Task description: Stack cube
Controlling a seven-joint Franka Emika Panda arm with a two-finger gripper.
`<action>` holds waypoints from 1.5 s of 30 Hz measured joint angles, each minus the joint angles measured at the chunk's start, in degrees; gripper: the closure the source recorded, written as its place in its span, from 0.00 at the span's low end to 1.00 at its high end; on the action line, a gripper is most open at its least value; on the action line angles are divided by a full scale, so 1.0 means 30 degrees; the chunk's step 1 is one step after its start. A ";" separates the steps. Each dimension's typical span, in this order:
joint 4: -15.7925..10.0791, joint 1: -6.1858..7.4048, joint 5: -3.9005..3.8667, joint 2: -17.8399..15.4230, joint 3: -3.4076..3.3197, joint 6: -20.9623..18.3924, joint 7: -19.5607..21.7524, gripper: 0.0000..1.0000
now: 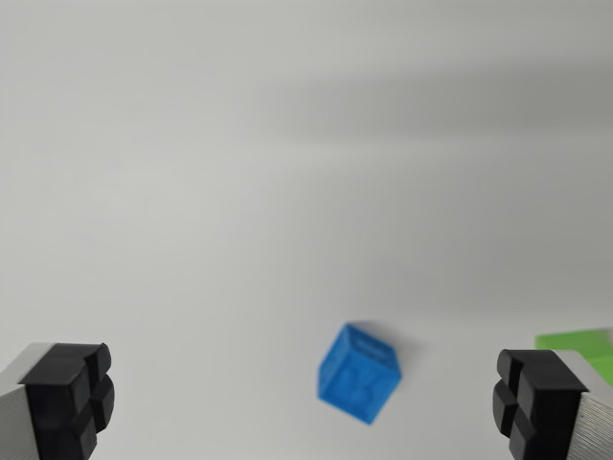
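Fingers (67, 398) of your gripper (302, 398) sit wide apart, empty, cut off at both lower corners. Between them lies a slightly blurred blue cube (358, 373) on the white surface (287, 172). A green cube (582, 347) is half hidden behind the wrist view's right finger.

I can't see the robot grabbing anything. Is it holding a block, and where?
Nothing is held. The gripper is open, its fingers wide apart. The blue cube sits between them untouched, and the green cube lies beside the right finger.

One blue cube (358, 372) and one green cube (586, 347) lie on the white surface (287, 192).
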 joint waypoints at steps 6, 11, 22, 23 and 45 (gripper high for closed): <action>-0.0672 -0.0003 -0.0010 -0.0209 -0.0024 0.0423 0.0312 0.00; -0.1301 -0.0008 -0.0028 -0.0375 -0.0050 0.0810 0.0594 0.00; -0.2948 -0.0020 -0.0077 -0.0799 -0.0118 0.1862 0.1393 0.00; -0.3118 -0.0022 -0.0081 -0.0836 -0.0126 0.1979 0.1474 0.00; -0.7253 -0.0111 -0.0279 -0.1449 -0.0336 0.5013 0.3707 0.00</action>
